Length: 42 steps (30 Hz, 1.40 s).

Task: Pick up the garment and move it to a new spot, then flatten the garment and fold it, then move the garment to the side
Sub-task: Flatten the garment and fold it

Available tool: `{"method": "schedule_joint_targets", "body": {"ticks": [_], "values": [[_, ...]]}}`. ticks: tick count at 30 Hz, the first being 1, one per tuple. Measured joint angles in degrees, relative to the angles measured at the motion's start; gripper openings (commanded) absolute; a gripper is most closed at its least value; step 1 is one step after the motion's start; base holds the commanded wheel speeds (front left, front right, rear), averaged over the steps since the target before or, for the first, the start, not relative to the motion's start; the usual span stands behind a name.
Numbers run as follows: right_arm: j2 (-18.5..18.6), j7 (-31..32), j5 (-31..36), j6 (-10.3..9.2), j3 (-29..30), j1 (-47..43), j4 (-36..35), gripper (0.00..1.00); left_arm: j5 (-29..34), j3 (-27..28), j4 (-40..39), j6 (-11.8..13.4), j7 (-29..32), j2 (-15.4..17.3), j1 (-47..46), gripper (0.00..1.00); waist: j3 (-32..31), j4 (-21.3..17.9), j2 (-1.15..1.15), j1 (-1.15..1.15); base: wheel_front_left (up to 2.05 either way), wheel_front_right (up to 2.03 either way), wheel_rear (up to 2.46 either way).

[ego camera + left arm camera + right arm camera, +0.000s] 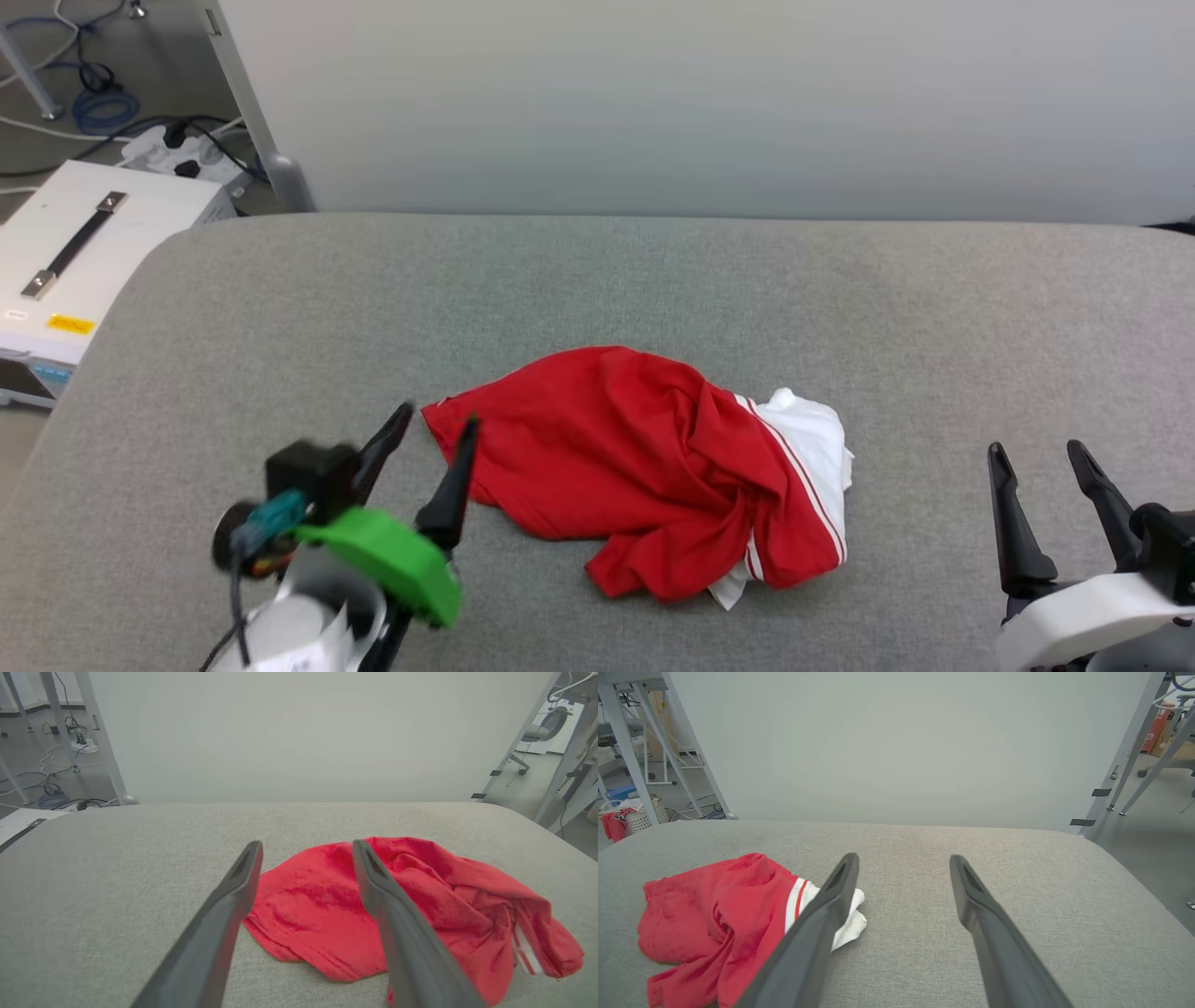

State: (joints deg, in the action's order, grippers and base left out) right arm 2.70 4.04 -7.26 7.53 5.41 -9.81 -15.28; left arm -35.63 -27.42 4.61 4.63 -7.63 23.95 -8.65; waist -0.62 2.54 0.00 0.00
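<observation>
The garment, a red shirt with a white sleeve and striped trim, lies crumpled in the middle of the grey padded table. Its chest number is hidden in the folds. My left gripper is open, hovering by the shirt's left corner, with its right finger over the red edge. In the left wrist view the garment lies between and beyond the left gripper fingers. My right gripper stands open at the lower right, apart from the cloth. In the right wrist view the garment lies left of the right gripper.
A white case with a black handle sits off the table's left edge, with cables and a power strip on the floor behind. A pale wall panel backs the table. A basket stands on the floor far left.
</observation>
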Motion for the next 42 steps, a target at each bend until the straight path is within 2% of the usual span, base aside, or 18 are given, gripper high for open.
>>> {"method": "schedule_joint_targets", "body": {"ticks": [6,14,21,31,32,33,34,42], "values": [[0.0,0.0,0.6,0.0,-0.5,1.8,-0.2,1.0,0.5,-4.1,0.6,-4.2,5.8,-2.5,-9.8,1.0,2.9,-0.4,0.0,0.0,0.0,0.0,0.0],[0.0,0.0,1.0,0.0,-1.0,3.6,-0.1,1.0,-0.5,-9.2,5.7,-9.0,15.6,-5.2,-19.7,1.0,5.9,-3.3,0.0,0.0,0.0,0.0,0.0],[0.0,-0.5,0.7,0.0,-1.7,4.7,0.8,1.0,-5.4,-13.1,12.8,-10.8,27.5,-6.2,-23.7,1.0,8.2,-6.0,0.0,0.0,0.0,0.0,0.0],[0.0,-1.9,-1.2,0.0,-2.1,5.6,2.9,1.0,-5.5,-18.8,21.2,-11.5,37.0,-5.5,-26.6,1.0,10.9,-9.4,0.0,0.01,0.0,0.0,0.0],[0.0,-2.1,-1.2,0.0,-2.1,5.7,3.1,1.0,-5.5,-19.1,21.6,-11.5,37.6,-5.5,-26.8,0.42,11.0,-9.5,0.0,0.0,0.0,0.0,0.0],[0.0,-2.3,-1.3,0.0,-2.1,5.7,3.2,1.0,-5.5,-19.4,22.0,-11.5,37.8,-5.4,-26.9,0.07,11.2,-9.7,0.0,0.0,0.0,0.0,0.0],[0.0,-2.3,-1.3,0.0,-2.1,5.7,3.2,1.0,-5.5,-19.6,22.4,-11.5,37.9,-5.4,-27.1,0.0,11.3,-9.9,0.0,0.0,0.0,0.0,0.0],[0.0,-2.8,-1.6,0.0,-1.6,6.5,3.8,1.0,-4.7,-19.9,22.8,-11.5,33.9,-4.6,-29.2,0.0,11.5,-9.7,0.0,0.01,0.0,0.0,0.0]]}}
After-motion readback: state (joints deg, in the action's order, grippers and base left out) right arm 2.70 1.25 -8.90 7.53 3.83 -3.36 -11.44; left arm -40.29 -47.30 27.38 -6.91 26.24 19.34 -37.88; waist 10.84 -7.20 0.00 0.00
